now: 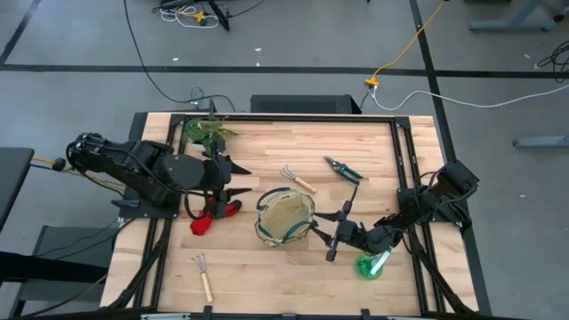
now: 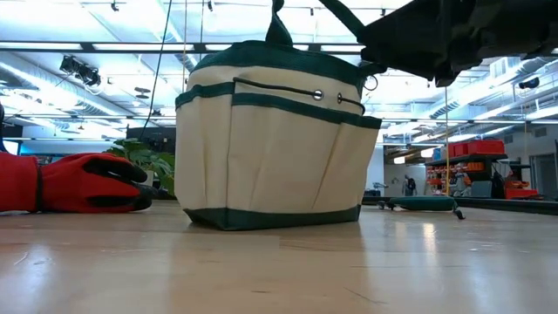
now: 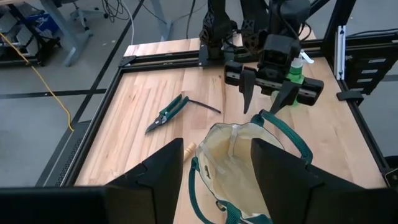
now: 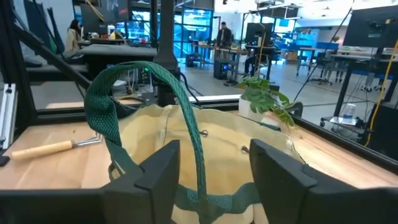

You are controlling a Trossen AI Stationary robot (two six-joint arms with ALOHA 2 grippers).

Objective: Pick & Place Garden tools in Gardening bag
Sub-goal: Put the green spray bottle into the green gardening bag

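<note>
Room: workshop floor with cables around a pale wooden table (image 1: 267, 276); benches and screens beyond.
Gardening bag (image 1: 285, 217): standing upright at table centre, mouth up and open, so tools can drop straight in; nothing certain visible inside.
Right gripper (image 1: 331, 232): at 3 o'clock of the bag, just beside its rim, fingers part open and empty; one green loop handle (image 4: 155, 93) arching up between the fingers in the right wrist view, seemingly lined up to catch or steady the bag.
Left gripper (image 1: 228, 184): at 9 o'clock of the bag, near it, fingers apart and holding nothing; pointed toward the bag mouth.
Red gloves (image 1: 212, 216): lying flat at 9 o'clock of the bag, right under the left gripper, likely its next pick.
Rake (image 1: 297, 178): wooden handle, at 12 o'clock, just beside the bag.
Pruning shears (image 1: 344, 169): at 1 o'clock, apart from the bag.
Second rake (image 1: 204, 275): at 7 o'clock, well apart, near the table edge.
Green round piece (image 1: 371, 265): white handle, at 4 o'clock, partly under the right arm.
Plant (image 1: 206, 133): at 11 o'clock, far corner, not a tool.
Progress: all visible tools outside the bag; packing judged barely begun.
</note>
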